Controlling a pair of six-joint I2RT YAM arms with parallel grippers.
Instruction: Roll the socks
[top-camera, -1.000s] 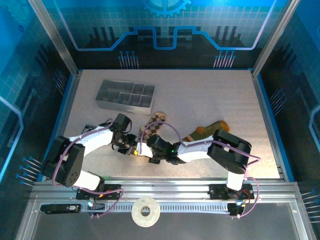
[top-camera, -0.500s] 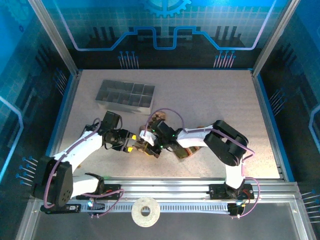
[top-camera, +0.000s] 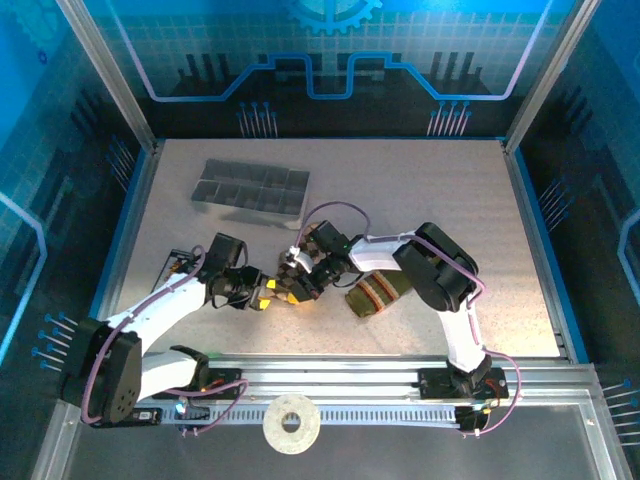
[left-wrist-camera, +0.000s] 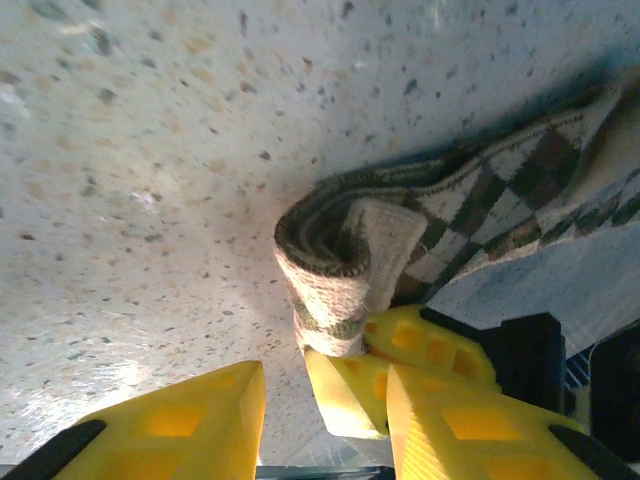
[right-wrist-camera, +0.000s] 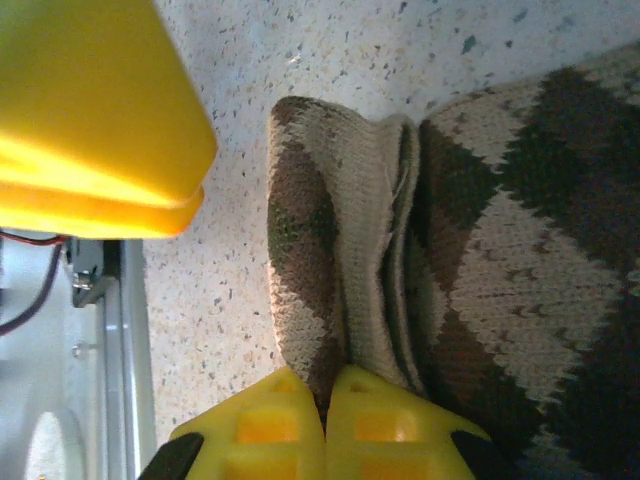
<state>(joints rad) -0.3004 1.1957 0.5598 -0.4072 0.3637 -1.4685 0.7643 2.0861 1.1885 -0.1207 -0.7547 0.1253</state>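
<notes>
Sock (right-wrist-camera: 340, 250), checkered knit, likely soft, springy; right gripper (right-wrist-camera: 325, 405) pinches its rolled end, left gripper (left-wrist-camera: 320, 385) spread at nine o'clock.

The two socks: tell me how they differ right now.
Pattern: the checkered sock has beige-and-brown diamonds, while the green sock is olive with cream-orange stripes.
Grip: the right gripper pinches the checkered sock at its rolled end, while nothing grips the green sock.
Shared: both are small knit socks lying on the speckled table, close together near the front.
</notes>
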